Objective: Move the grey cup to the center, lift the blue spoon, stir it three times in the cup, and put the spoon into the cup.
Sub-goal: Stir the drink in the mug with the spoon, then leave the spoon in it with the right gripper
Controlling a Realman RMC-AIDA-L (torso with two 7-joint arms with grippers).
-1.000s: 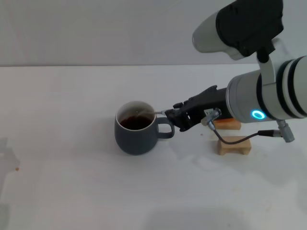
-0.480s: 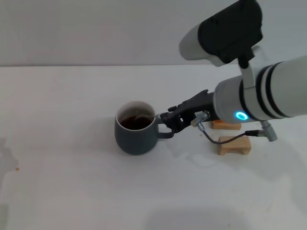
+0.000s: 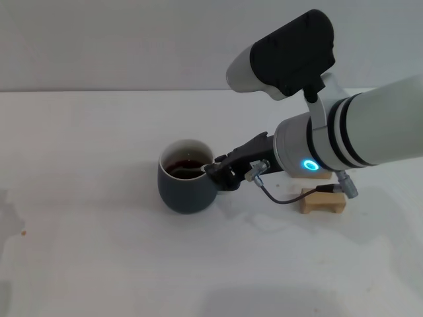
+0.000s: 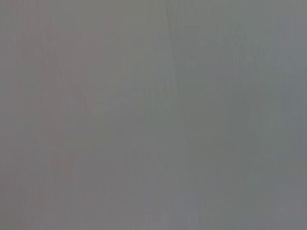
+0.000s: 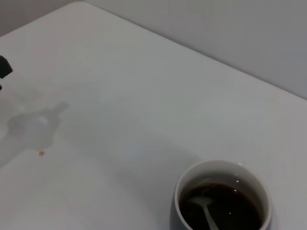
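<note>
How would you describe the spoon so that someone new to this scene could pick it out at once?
Start at the grey cup of dark liquid in the middle of the white table. The spoon stands in that liquid, its metal bowl sunk, its neck leaning on the rim toward the right gripper. It is the only slim metal thing; the wooden blocks nearby are chunky.

Grey cup [image 3: 185,191] matt outside, glossy white inside; spoon [image 5: 207,213] neck metal; blocks [image 3: 323,200] bare wood.

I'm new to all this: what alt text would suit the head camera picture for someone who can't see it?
The right gripper reaches from the right to the rim of the grey cup, which holds dark liquid with the metal spoon dipping in. Two wooden blocks lie on the white table behind the arm.
</note>
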